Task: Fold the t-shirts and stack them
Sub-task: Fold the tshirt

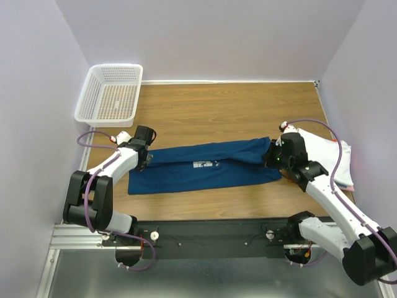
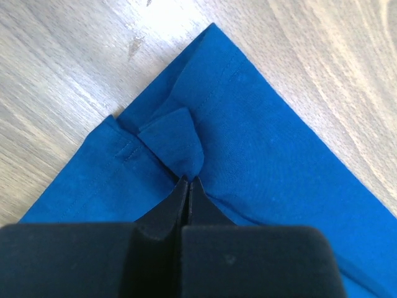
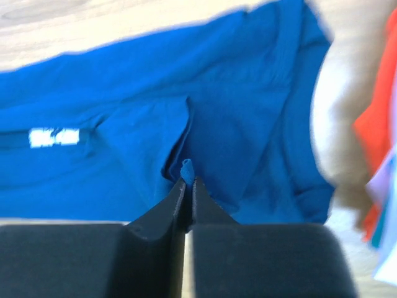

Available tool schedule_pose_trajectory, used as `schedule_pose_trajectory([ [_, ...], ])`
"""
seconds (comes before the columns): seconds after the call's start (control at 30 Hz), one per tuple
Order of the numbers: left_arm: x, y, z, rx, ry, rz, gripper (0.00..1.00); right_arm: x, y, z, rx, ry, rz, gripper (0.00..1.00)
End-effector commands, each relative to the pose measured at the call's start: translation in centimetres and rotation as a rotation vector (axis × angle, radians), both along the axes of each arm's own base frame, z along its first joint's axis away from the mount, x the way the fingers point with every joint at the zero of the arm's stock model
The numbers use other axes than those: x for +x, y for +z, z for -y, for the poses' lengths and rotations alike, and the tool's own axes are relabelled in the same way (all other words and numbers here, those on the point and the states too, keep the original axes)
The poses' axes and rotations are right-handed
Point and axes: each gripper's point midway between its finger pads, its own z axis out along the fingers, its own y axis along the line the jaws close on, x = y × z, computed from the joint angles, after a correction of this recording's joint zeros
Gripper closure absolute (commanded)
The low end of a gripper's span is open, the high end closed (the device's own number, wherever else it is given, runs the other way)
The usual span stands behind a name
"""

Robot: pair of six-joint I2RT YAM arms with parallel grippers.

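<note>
the blue tee (image 1: 205, 166) lies on the table (image 1: 217, 105) as a long, narrow band, folded lengthwise, with its white print (image 1: 205, 165) facing up near the middle. the left gripper (image 2: 188, 180) is pressed together on a small tuck of fabric just inside the band's left corner. the right gripper (image 3: 188, 180) pinches a ridge of cloth at the opposite end. holding both ends at once keeps the band taut and its layers aligned (a slack middle would likely wrinkle), which suits a crosswise fold as the next step. the stack of folded tees (image 1: 322, 149) sits just beyond the right gripper, close enough for short transfer. the mesh basket (image 1: 108, 93) stands well apart at the far left corner.
</note>
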Motion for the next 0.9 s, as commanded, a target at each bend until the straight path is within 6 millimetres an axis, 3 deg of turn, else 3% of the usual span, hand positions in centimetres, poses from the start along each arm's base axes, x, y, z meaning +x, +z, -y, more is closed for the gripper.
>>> schedule_pose_trajectory([
  [0.0,-0.4,0.5,-0.5,0.023,0.02,0.019,0.82,-3.1,-1.6,-1.5,0.137,-0.002,-0.104,0.86],
  [0.13,-1.4,1.8,-1.2,0.046,0.039,0.017,0.64,-4.7,-1.7,-1.5,0.204,-0.045,-0.133,0.7],
  [0.17,-1.5,2.3,-1.5,0.055,0.05,0.026,0.59,-5.2,-1.2,-1.5,0.216,-0.044,-0.122,0.46],
  [0.2,-1.5,3.3,-1.6,0.052,0.056,0.055,0.55,-5.4,-1.0,-1.4,0.223,-0.047,-0.118,0.15],
  [0.23,-2.1,3.8,-2.0,0.066,0.063,0.049,0.52,-5.6,-0.8,-1.3,0.227,-0.047,-0.111,0.0],
  [0.37,-1.9,6.8,-2.1,0.056,0.059,0.136,0.28,-5.4,0.9,-1.1,0.242,-0.059,-0.053,0.0],
  [0.43,-0.7,8.3,-1.2,0.021,0.009,0.194,0.22,-4.6,1.4,-1.0,0.233,-0.078,-0.043,0.0],
  [0.53,1.3,8.8,0.2,-0.009,-0.074,0.245,0.16,-3.6,1.6,-1.7,0.197,-0.022,-0.067,0.0],
  [0.6,2.1,7.8,1.4,-0.042,-0.131,0.22,0.13,-2.7,1.7,-3.0,0.188,0.07,-0.067,0.0],
  [0.63,3.0,7.6,2.0,-0.059,-0.156,0.239,0.11,-2.2,0.6,-3.5,0.18,0.087,-0.113,0.0],
  [0.67,3.2,7.1,2.9,-0.083,-0.218,0.227,0.1,-1.3,0.9,-4.2,0.191,0.113,-0.097,0.0],
  [0.7,3.3,5.6,3.2,-0.086,-0.236,0.19,0.1,-0.9,0.6,-4.9,0.202,0.148,-0.108,0.0],
  [0.77,3.9,4.6,3.7,-0.094,-0.263,0.176,0.09,0.7,-1.0,-5.6,0.19,0.156,-0.148,0.0],
  [0.87,3.9,2.6,3.6,-0.08,-0.278,0.121,0.09,2.6,-3.4,-5.2,0.117,0.118,-0.193,0.0],
])
